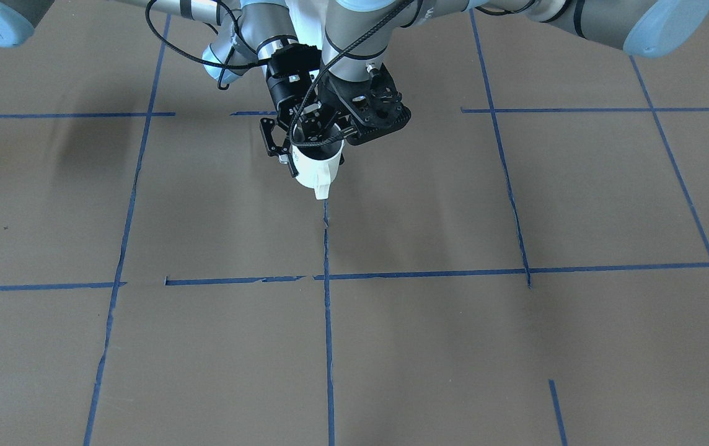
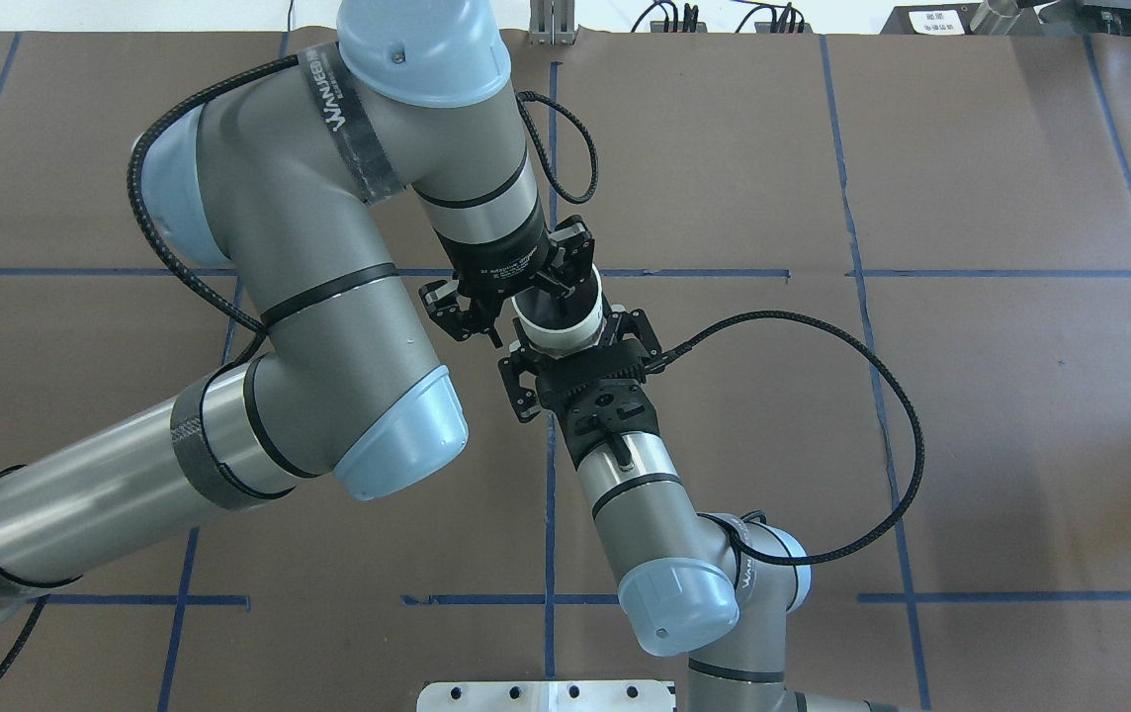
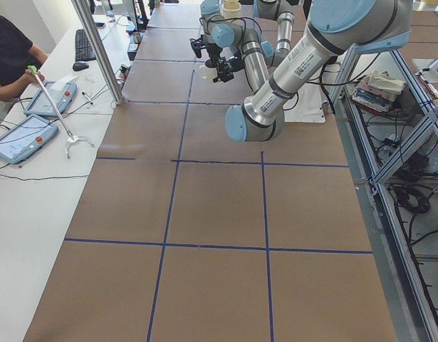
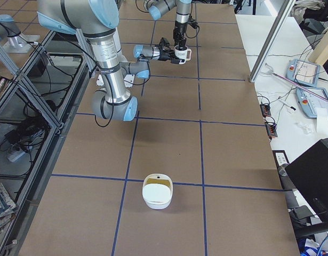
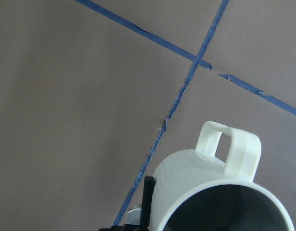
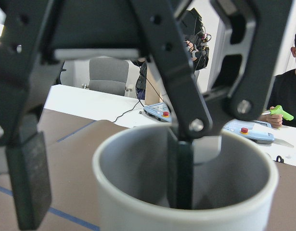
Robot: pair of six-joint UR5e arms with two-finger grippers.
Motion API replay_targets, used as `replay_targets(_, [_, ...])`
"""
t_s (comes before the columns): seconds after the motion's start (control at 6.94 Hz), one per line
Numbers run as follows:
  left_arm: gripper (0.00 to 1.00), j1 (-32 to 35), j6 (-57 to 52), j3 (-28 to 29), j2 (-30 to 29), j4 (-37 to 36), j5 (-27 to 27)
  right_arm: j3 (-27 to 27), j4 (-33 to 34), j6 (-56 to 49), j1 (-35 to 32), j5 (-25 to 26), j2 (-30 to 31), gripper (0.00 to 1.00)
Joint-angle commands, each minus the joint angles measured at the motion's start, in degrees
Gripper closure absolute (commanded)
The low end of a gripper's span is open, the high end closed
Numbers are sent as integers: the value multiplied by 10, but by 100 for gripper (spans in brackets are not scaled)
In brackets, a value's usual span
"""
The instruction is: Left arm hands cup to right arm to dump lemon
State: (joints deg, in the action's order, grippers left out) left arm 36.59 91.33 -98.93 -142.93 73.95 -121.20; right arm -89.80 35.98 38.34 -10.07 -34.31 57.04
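Brown paper table with blue tape grid (image 1: 515, 347) is reached over by both arms. Silver-grey tube left arm (image 2: 328, 326) is pointed down at the wrist; matching right arm (image 2: 640, 494) is laid level. White rounded bowl (image 4: 157, 204) is sat well apart. White smooth mug (image 1: 318, 168) is held in the air. The right gripper (image 2: 575, 341) is clamped across its sides. The left gripper (image 2: 514, 285) jaws are spread wide, one fingertip (image 6: 181, 178) inside the rim, the other clear outside.

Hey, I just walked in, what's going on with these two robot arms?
They are mid hand-over of a white cup, held up above the table. The right gripper reaches in level and clasps the cup's sides. The left gripper hangs over the rim with one finger down inside, but its jaws stand apart and do not pinch the wall. No lemon shows inside the cup.
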Motion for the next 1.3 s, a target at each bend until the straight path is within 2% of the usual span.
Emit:
replay_targets(0.0, [81,0,2,-8,7,0,0,-1,0,-1,0,0,3,64])
replay_targets(0.14, [98,0,2,-7,8,0,0,-1,0,-1,0,0,2,62])
replay_targets(0.43, [100,0,2,-7,5,1,-3,1,1,-2,0,-4,-3,1])
replay_targets(0.72, [100,0,3,-12,5,0,-3,6,0,-2,7,-2,15,0])
replay_targets(1.15, [100,1,3,-48,7,-12,-3,7,-5,-2,23,-1,38,0])
